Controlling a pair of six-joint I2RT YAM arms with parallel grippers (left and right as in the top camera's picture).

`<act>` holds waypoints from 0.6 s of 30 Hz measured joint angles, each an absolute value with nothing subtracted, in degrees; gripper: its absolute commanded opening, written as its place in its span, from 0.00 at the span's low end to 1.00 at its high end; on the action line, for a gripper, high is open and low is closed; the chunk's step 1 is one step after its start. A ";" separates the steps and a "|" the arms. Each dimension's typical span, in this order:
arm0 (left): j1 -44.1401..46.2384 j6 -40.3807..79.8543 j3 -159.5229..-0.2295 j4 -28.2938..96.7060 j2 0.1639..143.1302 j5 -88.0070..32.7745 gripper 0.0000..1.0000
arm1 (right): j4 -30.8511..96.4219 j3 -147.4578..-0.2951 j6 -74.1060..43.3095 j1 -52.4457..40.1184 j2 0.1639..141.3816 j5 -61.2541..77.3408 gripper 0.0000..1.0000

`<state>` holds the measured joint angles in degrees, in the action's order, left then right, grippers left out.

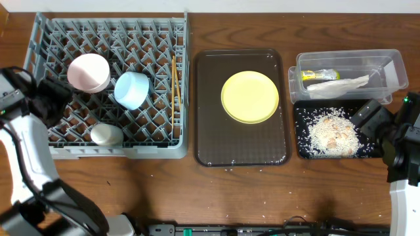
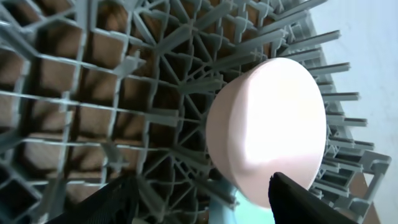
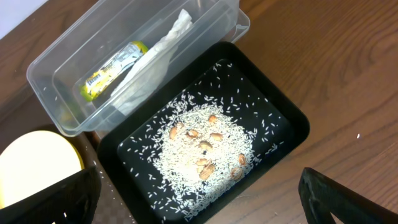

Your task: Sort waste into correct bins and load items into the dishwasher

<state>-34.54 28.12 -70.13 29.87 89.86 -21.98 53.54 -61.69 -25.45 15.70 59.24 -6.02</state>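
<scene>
In the grey plastic dish rack (image 1: 46,39): pale pink bowl (image 2: 267,140) open side up, light blue bowl (image 1: 132,90) tipped on its side, small white cup (image 1: 106,134) near the front. Blue one likely turned that way for dripping dry. All three smooth and round, propped among stiff upright pegs on a criss-cross floor. Two thin wooden chopsticks (image 1: 175,80) laid along the rack's right side.

Not yet loaded: round yellow plate (image 1: 250,97), flat and shiny, alone on the dark brown serving tray (image 1: 210,151).

Crumpled white napkin (image 3: 155,56) and green-yellow wrapper (image 3: 112,68) together in the clear tub (image 1: 394,65). Loose rice (image 3: 199,143) with brown scraps heaped in the shallow black tray (image 3: 292,124). Dry rubbish and food kept apart that way. A few stray grains on the wooden desk (image 1: 328,190).

Left end effector (image 2: 205,205) just beside the pink bowl, fingers apart, holding nothing. Right end effector (image 3: 199,205) above the black tray, fingers wide apart, empty too.
</scene>
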 measured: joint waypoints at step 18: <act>-25.15 30.00 -72.31 26.65 100.38 -10.59 0.49 | 53.56 -61.69 -25.45 15.70 59.24 -6.02 0.99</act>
<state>-25.15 30.00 -72.31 26.65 100.38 -10.59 53.56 -61.69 -25.45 15.70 59.24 -6.02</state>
